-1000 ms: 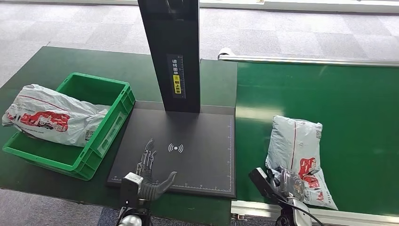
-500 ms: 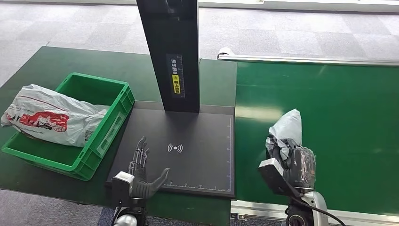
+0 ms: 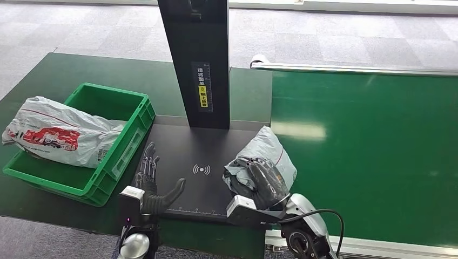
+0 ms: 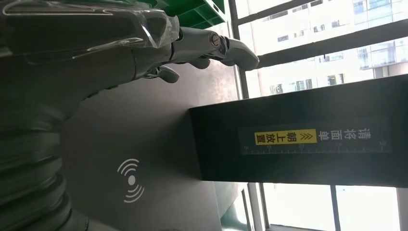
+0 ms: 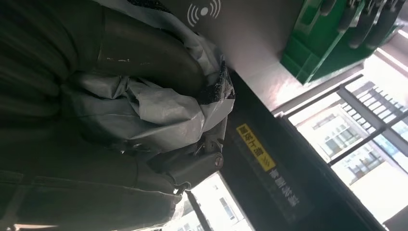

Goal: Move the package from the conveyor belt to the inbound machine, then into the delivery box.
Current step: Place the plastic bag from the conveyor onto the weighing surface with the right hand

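Package [image 3: 268,152] moved over scanner [image 3: 178,154]; green crate [image 3: 120,156] holds another bag [image 3: 54,132].

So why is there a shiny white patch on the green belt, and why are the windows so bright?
Head view: the patch is glare on the conveyor belt, light bouncing off its glossy surface. Left wrist view: the windows are washed out against the dark inbound machine. Right wrist view: the package sits in dim shadow, with bright window light behind.

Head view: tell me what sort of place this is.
Probably a parcel-sorting station: a green conveyor belt, a black scanning platform with a wireless symbol, and a green plastic crate holding a white plastic mailer bag.
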